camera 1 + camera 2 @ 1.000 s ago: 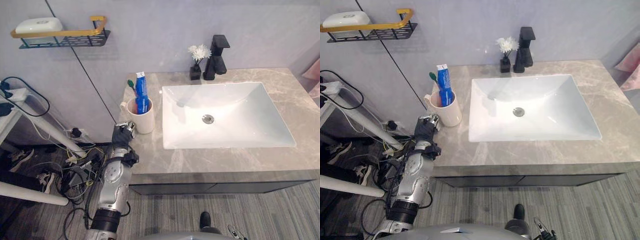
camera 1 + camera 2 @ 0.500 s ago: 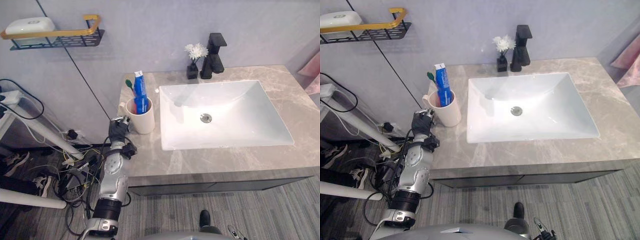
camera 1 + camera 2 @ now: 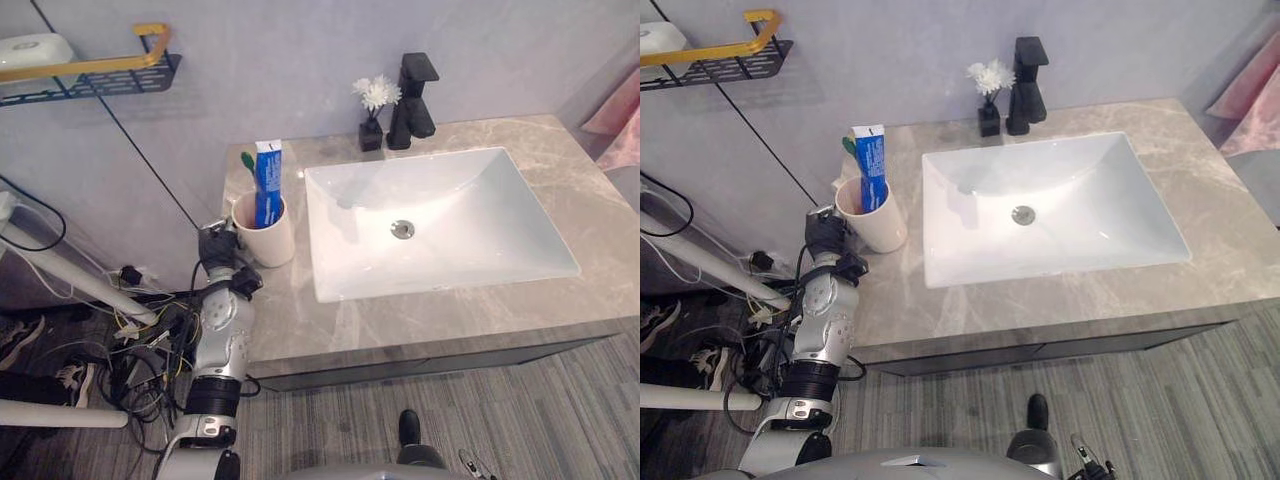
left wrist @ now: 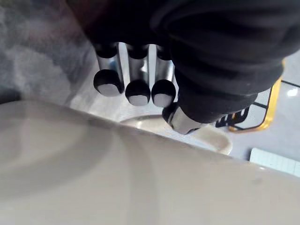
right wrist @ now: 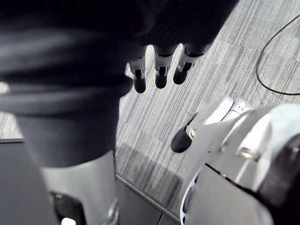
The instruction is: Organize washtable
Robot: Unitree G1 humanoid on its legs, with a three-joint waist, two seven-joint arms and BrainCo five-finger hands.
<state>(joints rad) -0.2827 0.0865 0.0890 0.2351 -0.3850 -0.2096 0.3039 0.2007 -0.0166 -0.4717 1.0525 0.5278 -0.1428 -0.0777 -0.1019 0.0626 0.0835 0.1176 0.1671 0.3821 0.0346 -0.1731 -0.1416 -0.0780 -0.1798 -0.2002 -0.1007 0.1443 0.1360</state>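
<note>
Washtable, as seen standing by: L hand [image 3: 216, 247] at the counter's outer corner, dark back facing up, just beside the cup [image 3: 268, 238] on its handle side. Seen from the wrist, the fingers [image 4: 138, 91] run fairly straight in a row, slack, closed round nothing; the thumb [image 4: 180, 121] has its tip right at the cup handle [image 4: 218, 140], touching or not: can't tell. Cup: cream, upright on the grey marble countertop [image 3: 300, 320], betw. the L hand and the sink. Contents: 1 blue toothpaste tube [image 3: 267, 180], standing up well above the rim; 1 green toothbrush [image 3: 247, 160], head up, leaning behind the tube on the hand's side. Sink [image 3: 470, 240]: white rect. basin, past the cup from the hand, drain at centre. Beyond the sink, well away from the hand, against the wall: black faucet [image 3: 412, 98], w/ a small black vase of white flowers [image 3: 372, 125] just beside it on the side nearer the hand. Up on the wall, above and outboard of the hand: wire shelf w/ yellow rail [image 3: 100, 70], white soap dish [image 3: 30, 50] on it. R hand [image 5: 161, 70]: hanging low over grey striped floor [image 5: 225, 61], nowhere near the counter items, fingers loose and pointing down, holding nothing.
</note>
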